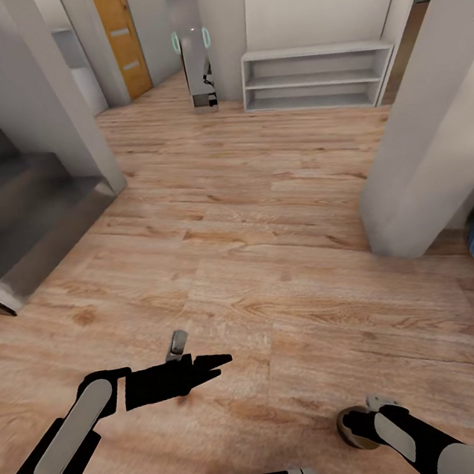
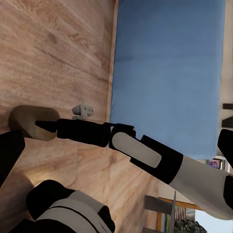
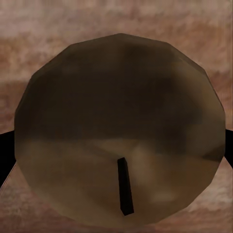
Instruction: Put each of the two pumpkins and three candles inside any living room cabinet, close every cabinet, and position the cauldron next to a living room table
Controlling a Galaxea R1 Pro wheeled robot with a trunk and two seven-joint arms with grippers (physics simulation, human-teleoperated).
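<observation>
- The right claw (image 1: 359, 425) is closed around a brown candle (image 1: 348, 436) and holds it low over the wood floor (image 1: 249, 213). I think that keeps the candle safe while the robot rolls along.
- The left claw (image 1: 209, 363) is wide open and holds nothing. It sits out in front, ready for a later job.
- Ahead are a white shelf (image 1: 316, 75), an orange door (image 1: 120, 35) and grey stairs (image 1: 15, 215). This looks like a hallway, so the robot is likely on its way.
- The right wrist view shows the candle's round top and dark wick (image 3: 124, 187) up close.
- The left wrist view shows the candle from the side, plus a big blue thing (image 2: 165, 73) I cannot name.
</observation>
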